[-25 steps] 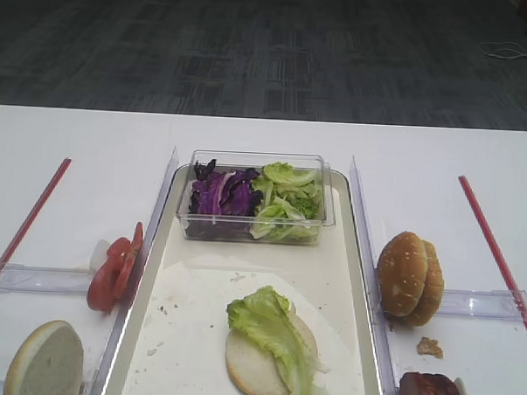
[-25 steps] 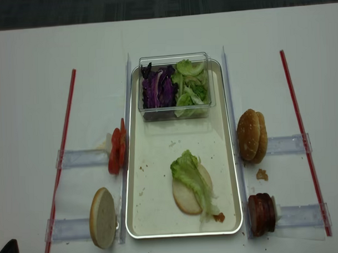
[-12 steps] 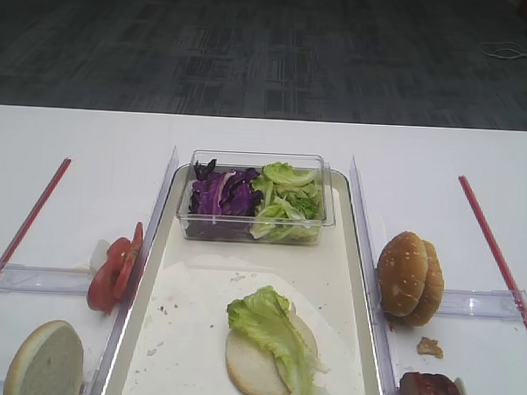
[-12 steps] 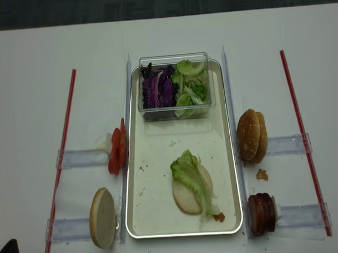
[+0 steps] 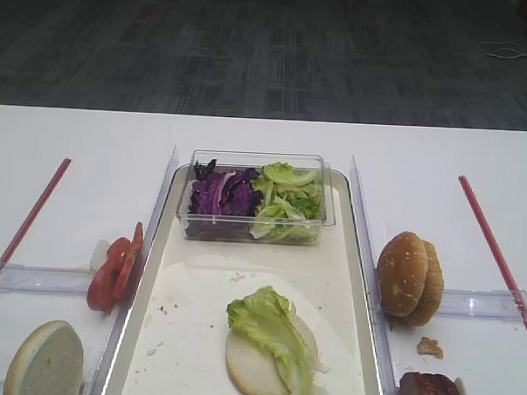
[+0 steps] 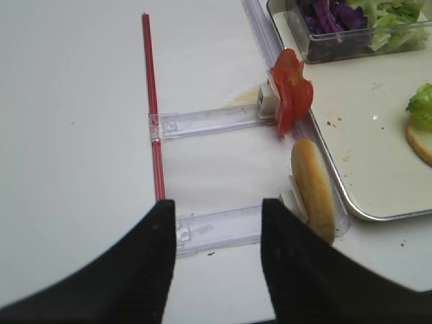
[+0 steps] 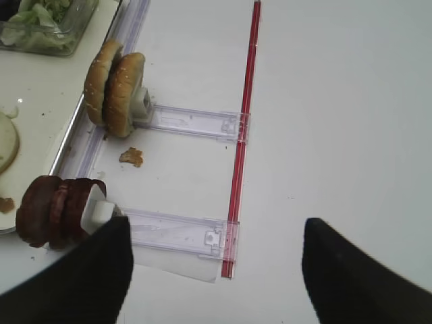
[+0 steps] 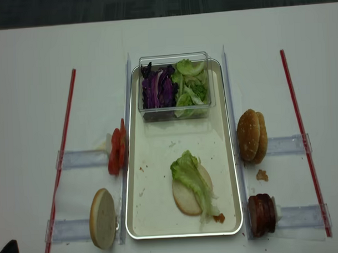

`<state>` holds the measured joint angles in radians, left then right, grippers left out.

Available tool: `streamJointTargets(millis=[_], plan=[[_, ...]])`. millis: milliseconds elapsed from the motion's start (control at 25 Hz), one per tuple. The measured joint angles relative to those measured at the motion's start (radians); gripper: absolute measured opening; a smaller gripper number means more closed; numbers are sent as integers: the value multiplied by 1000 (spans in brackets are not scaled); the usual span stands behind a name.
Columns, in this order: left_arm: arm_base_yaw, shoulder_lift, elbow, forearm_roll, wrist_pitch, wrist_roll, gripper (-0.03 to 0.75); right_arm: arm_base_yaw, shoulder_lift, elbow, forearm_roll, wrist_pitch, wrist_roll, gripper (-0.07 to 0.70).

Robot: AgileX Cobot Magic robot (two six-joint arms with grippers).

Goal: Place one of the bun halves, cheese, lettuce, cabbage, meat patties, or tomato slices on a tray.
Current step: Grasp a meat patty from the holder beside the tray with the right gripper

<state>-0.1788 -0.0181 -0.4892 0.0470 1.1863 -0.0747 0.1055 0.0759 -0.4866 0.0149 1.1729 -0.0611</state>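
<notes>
The cream tray (image 8: pixel 159 152) holds a pale bun half (image 8: pixel 183 202) with lettuce (image 8: pixel 188 176) lying on it. Left of the tray stand tomato slices (image 8: pixel 116 153) and another pale bun half (image 8: pixel 102 217). To its right are sesame bun halves (image 8: pixel 251 136) and meat patties (image 8: pixel 261 214). Cabbage (image 8: pixel 156 88) fills half of the clear box. No cheese is in view. My right gripper (image 7: pixel 216 270) is open over bare table, its left finger beside the meat patties (image 7: pixel 50 209). The left gripper (image 6: pixel 217 263) is open, near the bun half (image 6: pixel 314 196).
A clear plastic box (image 8: pixel 207 106) sits on the tray's far end with more lettuce (image 8: pixel 191 87). Clear rails (image 7: pixel 179 233) and red strips (image 7: pixel 243 128) lie on both sides of the tray. A crumb (image 7: pixel 131 156) lies between the sesame buns (image 7: pixel 115 84) and the patties.
</notes>
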Motion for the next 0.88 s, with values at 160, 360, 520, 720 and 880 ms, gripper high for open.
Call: streamJointTargets(millis=[160,360,520,720,880], plan=[[0,0,0,0,0,0,286,0,69,-32,-7,14,13,538],[0,0,0,0,0,0,286,0,181,-75,-15,76,49,538],[0,0,0,0,0,0,286,0,274,-118,-15,92,95,538],[11,0,0,0,0,0,286,0,394,-174,-15,92,115,538],[9,0,0,0,0,0,286,0,491,-207,-8,92,133,538]])
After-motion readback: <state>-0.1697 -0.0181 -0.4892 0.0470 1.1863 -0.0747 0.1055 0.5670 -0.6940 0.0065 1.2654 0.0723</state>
